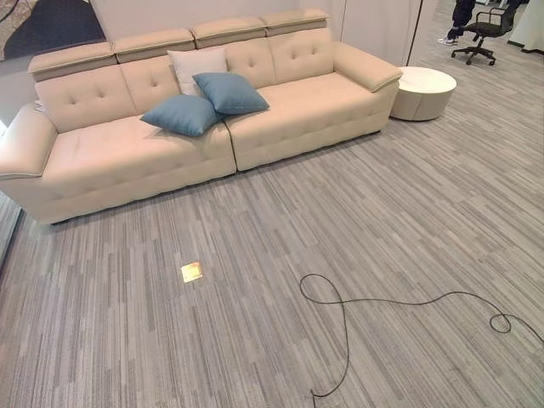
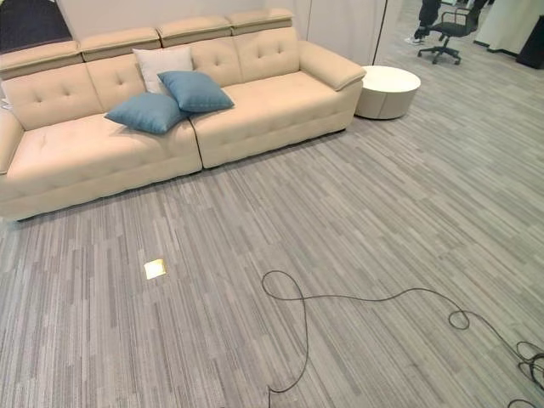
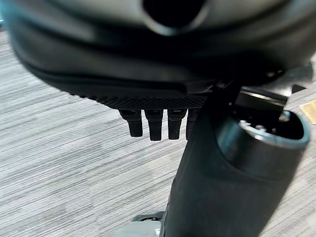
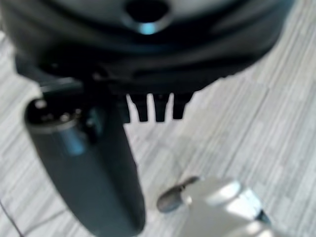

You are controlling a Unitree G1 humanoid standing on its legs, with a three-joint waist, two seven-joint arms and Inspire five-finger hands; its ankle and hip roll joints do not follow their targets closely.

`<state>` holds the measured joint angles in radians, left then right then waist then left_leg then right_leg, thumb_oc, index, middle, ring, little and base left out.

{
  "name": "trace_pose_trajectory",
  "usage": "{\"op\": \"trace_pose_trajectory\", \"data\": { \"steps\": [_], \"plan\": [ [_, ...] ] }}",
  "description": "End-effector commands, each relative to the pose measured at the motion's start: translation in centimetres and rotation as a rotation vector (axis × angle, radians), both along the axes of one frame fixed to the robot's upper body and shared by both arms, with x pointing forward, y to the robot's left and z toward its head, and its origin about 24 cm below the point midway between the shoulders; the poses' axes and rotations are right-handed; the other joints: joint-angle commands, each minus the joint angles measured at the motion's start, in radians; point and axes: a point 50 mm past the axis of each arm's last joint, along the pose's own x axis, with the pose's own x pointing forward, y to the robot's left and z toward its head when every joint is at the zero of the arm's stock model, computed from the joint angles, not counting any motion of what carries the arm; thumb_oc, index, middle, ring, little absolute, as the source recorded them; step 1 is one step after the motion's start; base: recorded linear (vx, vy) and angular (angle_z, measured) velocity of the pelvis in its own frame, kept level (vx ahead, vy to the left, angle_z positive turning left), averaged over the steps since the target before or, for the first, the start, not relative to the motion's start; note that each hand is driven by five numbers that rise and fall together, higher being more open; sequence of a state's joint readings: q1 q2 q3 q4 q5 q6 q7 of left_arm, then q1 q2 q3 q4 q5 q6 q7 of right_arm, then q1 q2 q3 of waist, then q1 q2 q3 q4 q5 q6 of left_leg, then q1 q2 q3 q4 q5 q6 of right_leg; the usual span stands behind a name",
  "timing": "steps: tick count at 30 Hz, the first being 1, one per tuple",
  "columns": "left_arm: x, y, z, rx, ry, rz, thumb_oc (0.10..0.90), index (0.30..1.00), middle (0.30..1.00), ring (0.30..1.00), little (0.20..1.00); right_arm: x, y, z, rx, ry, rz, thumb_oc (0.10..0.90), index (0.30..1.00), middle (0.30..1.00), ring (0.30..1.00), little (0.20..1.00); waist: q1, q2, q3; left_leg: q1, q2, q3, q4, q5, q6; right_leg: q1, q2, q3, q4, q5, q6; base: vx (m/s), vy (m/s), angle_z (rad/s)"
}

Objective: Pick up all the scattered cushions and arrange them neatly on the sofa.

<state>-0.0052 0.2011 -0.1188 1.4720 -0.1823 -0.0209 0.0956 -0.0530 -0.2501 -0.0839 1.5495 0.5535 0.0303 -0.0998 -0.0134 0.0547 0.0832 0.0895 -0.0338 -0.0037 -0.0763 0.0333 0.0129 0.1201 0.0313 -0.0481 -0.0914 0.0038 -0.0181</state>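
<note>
On the cream sofa [image 1: 280, 110], against the far wall, three cushions sit grouped near the middle seam. A white cushion [image 1: 197, 63] leans upright against the backrest. Just in front of it, a blue cushion [image 1: 230, 93] lies tilted, its upper edge overlapping the white one's lower part. A second blue cushion [image 1: 182, 115] lies flat on the left seat, its right corner tucked under or touching the first blue one; which of the two is hard to say from the head views. The grey striped carpet [image 1: 408, 221] in front of the sofa carries no cushion; a small brass floor plate [image 1: 191, 272] is set into it, well apart from the sofa.

Beside the sofa's right armrest stands a round white side table [image 1: 425, 92]. Farther back, a black office chair [image 1: 484, 30] stands on the carpet, with a person's legs [image 1: 459, 19] just beside it.

Each wrist view looks down at carpet. The left hand [image 3: 155, 123] hangs with its fingers straight, side by side, holding nothing, its thumb close to the lens. The right hand [image 4: 155, 108] shows the same: fingers straight in a row, nothing between them and the thumb.
</note>
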Motion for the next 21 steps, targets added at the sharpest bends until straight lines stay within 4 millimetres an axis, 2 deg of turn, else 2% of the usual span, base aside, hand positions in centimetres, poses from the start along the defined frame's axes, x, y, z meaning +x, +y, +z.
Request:
{"op": "trace_pose_trajectory", "data": {
  "steps": [1, 3, 4, 11, 13, 19, 21],
  "plan": [
    [1.4, 0.5, 0.3, 0.041, -0.012, -0.054, 0.800, 0.900, 0.900, 0.900, 0.900, 0.7, -0.4, 0.1, -0.027, -0.008, 0.075, 0.800, 0.900, 0.900, 0.900, 0.900, 0.007, -0.022, -0.023, -0.033, 0.065, -0.051, -0.011, -0.039, -0.077, -0.052, -0.104, 0.022, 0.004, -0.025, 0.130, 0.00, 0.000, 0.00],
    [1.8, 0.3, 0.3, 0.047, -0.013, -0.092, 0.800, 0.900, 0.900, 0.900, 0.900, 1.0, 0.0, 0.0, -0.020, -0.003, 0.140, 0.800, 0.900, 0.900, 0.900, 0.900, 0.007, -0.021, -0.021, -0.035, 0.065, -0.050, -0.011, -0.039, -0.077, -0.055, -0.104, 0.022, 0.004, -0.024, 0.131, 0.00, 0.000, 0.00],
    [2.8, -0.2, 0.3, 0.042, -0.044, -0.127, 0.800, 0.900, 0.900, 0.900, 0.900, 1.2, 0.4, 0.0, -0.018, 0.001, 0.199, 0.800, 0.900, 0.900, 0.900, 0.900, 0.006, -0.016, -0.017, -0.039, 0.064, -0.053, -0.011, -0.037, -0.076, -0.060, -0.105, 0.024, 0.004, -0.022, 0.132, 0.00, 0.000, 0.00],
    [4.3, -1.0, 0.4, 0.013, -0.081, -0.168, 0.800, 0.900, 0.900, 0.900, 0.900, 3.0, 0.1, 0.2, -0.033, -0.041, 0.274, 0.800, 0.900, 0.900, 0.900, 0.900, -0.001, -0.007, -0.007, -0.043, 0.061, -0.053, -0.011, -0.035, -0.074, -0.064, -0.108, 0.034, 0.004, -0.019, 0.131, 0.00, -0.006, -0.01],
    [4.7, -1.5, 0.3, 0.013, -0.075, -0.243, 0.800, 0.900, 0.900, 0.900, 0.900, 4.0, -0.1, 0.4, -0.050, -0.059, 0.322, 0.800, 0.900, 0.900, 0.900, 0.900, -0.010, 0.004, -0.001, -0.039, 0.064, -0.048, -0.011, -0.037, -0.075, -0.065, -0.108, 0.037, 0.004, -0.021, 0.129, 0.01, -0.018, -0.13],
    [4.8, -1.9, 0.3, 0.010, -0.063, -0.292, 0.800, 0.900, 0.900, 0.900, 0.900, 4.1, -0.3, 0.5, -0.055, -0.058, 0.351, 0.800, 0.900, 0.900, 0.900, 0.900, -0.026, 0.018, 0.024, -0.030, 0.078, -0.049, -0.011, -0.037, -0.078, -0.081, -0.101, 0.038, 0.052, -0.037, 0.112, 0.01, -0.064, -0.08],
    [5.2, -2.0, 0.3, 0.013, -0.064, -0.313, 0.800, 0.900, 0.900, 0.900, 0.900, 4.1, -0.3, 0.5, -0.052, -0.072, 0.288, 0.800, 0.900, 0.900, 0.900, 0.900, -0.038, 0.028, 0.039, -0.034, 0.091, -0.052, -0.011, -0.031, -0.084, -0.104, -0.089, 0.038, 0.091, -0.056, 0.101, 0.00, -0.091, 0.00]
  ]
}}
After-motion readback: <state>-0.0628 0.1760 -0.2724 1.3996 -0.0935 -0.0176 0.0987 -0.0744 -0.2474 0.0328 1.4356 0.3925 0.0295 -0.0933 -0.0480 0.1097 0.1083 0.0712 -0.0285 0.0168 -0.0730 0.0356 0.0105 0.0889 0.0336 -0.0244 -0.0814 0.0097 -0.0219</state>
